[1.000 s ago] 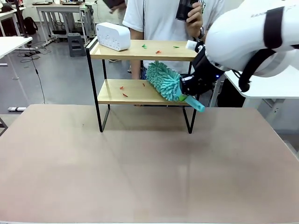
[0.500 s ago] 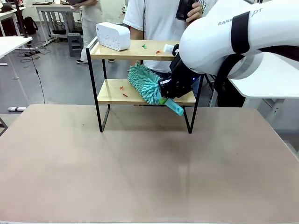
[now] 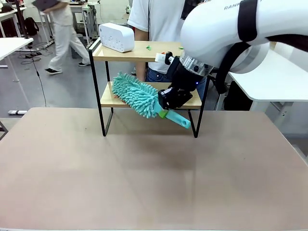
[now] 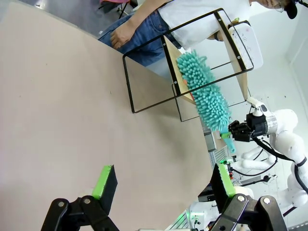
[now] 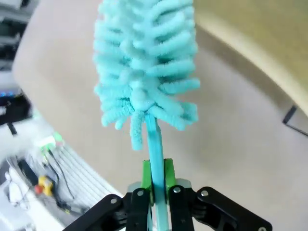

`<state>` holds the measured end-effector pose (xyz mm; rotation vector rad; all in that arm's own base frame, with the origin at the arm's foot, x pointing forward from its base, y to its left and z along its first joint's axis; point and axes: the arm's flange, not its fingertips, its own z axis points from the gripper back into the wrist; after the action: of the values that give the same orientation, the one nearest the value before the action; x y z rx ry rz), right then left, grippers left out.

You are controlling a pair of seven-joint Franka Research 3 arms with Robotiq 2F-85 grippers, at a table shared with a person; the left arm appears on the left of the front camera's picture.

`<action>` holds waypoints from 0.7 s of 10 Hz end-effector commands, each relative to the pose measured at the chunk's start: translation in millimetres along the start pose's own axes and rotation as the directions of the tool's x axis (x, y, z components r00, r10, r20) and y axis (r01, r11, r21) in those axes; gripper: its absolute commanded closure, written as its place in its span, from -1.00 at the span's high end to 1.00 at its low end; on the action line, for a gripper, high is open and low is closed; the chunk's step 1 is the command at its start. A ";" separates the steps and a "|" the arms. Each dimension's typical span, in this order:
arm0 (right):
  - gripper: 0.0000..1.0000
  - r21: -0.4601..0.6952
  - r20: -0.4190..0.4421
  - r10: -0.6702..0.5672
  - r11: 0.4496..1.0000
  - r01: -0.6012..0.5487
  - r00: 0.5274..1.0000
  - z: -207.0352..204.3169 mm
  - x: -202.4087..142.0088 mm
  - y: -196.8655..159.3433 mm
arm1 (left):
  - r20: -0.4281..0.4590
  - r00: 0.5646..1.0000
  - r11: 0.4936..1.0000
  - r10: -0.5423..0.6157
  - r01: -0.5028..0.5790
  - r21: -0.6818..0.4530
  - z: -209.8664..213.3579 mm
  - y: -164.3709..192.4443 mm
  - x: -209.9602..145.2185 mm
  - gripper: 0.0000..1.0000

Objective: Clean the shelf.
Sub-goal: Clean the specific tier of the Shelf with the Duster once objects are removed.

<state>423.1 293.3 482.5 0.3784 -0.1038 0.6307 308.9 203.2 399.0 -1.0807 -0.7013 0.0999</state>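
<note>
Firmly clamped on the handle of a teal duster [image 3: 137, 94], the right tool [image 3: 163, 107] held its fluffy head across the left part of the lower board of the shelf [image 3: 134, 53]. That shelf stood at the far middle of the table [image 3: 144, 173]. Nearer, the left tool [image 4: 163, 180] hung over the table, fingers apart, holding nothing.

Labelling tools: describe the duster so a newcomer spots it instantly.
Find the two-tier wooden shelf at the far side of the table. At its lower board, the right end effector grips the duster. Fluffy teal noodle head, unlike the hard white box above.
</note>
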 end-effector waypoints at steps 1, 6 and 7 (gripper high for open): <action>-1.00 0.050 -0.133 0.150 0.988 -0.145 0.980 21.6 -11.9 -19.8 | 0.019 1.000 1.000 -0.018 0.018 -0.018 -1.4 -0.2 0.0 1.00; -1.00 0.446 -0.074 0.218 0.880 -0.163 0.973 84.0 -90.8 -86.4 | 0.019 1.000 1.000 -0.018 0.018 -0.018 -1.4 -0.2 0.0 1.00; -1.00 0.479 -0.046 0.203 0.864 -0.157 0.978 89.8 -103.5 -97.5 | 0.019 1.000 1.000 -0.018 0.018 -0.018 -1.4 -0.2 0.0 1.00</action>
<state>400.6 137.2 518.2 0.7532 0.1322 0.8921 309.0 203.3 399.2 -1.0806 -0.7016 0.0997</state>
